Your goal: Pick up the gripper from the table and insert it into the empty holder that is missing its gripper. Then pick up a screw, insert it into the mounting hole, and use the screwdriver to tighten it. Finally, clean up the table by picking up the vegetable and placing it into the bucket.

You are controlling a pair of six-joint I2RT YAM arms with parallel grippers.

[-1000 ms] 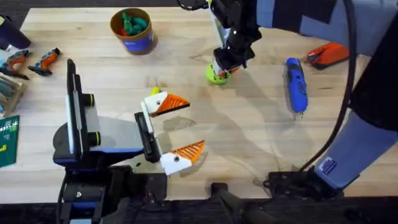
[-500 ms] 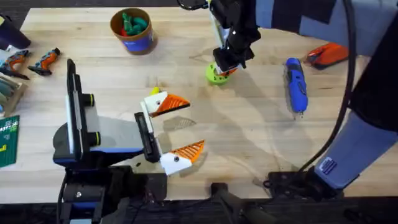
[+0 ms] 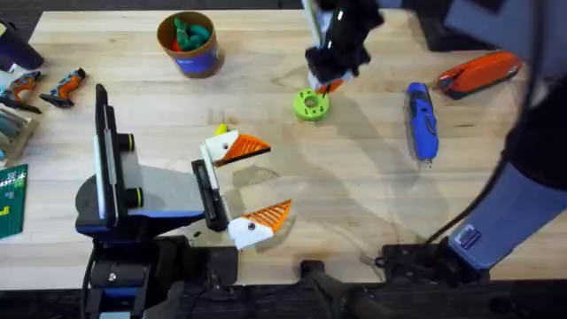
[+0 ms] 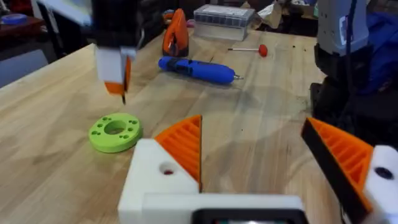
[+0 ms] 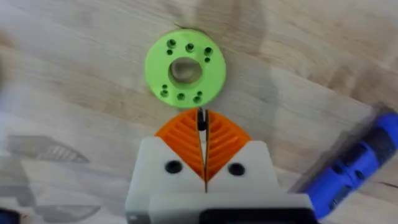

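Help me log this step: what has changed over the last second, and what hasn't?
The right gripper has lifted off the green disc and drawn back toward the table's far edge, its fingers shut on a small dark screw. The disc, earlier half hidden under it, now lies in full view. The left gripper, the blue screwdriver and the bucket stayed put.

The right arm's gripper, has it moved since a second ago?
Yes. The right gripper has lifted off the bright green round disc with holes, toward the table's far edge, jaws shut on a small dark screw.
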